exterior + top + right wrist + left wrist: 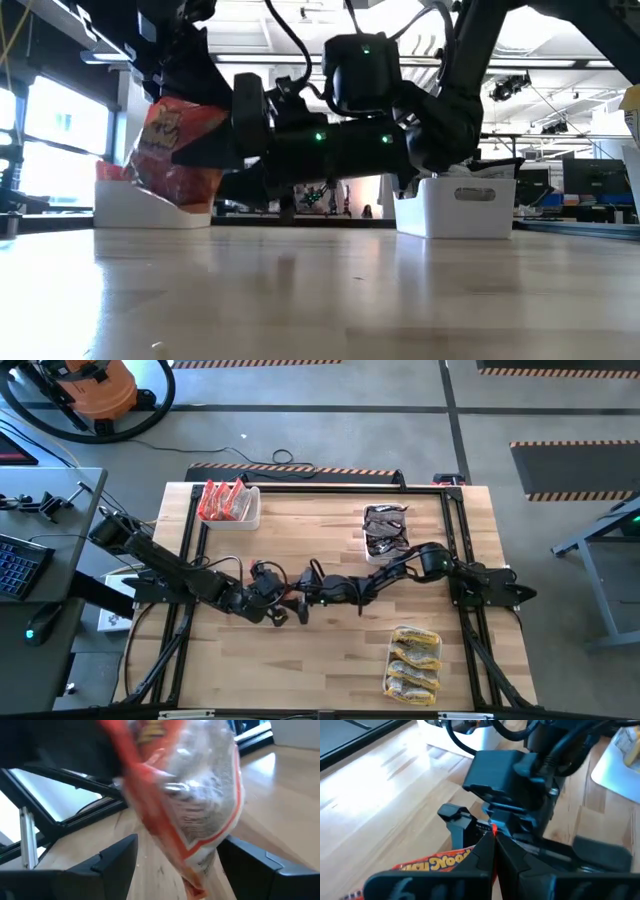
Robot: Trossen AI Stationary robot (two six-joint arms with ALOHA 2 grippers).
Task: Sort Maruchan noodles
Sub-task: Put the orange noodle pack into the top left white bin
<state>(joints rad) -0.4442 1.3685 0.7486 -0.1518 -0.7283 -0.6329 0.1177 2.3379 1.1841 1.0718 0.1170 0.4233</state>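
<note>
1. At ten o'clock on the table sits the bin of red packets (228, 502), where this one probably belongs.
2. My left pincer (285, 610), mid-table toward seven o'clock, is clamped tight on a red noodle packet (437, 864), which hangs clear of the wood.
3. My right pincer (300, 596) faces it with fingers (107, 857) spread wide either side of the packet's lower end, touching nothing that I can see.
4. To hand over well, I judge the right should close squarely on the packet before the left lets go.
5. The dark packets (385, 530) lie at one o'clock, the yellow ones (414, 660) at five.
</note>
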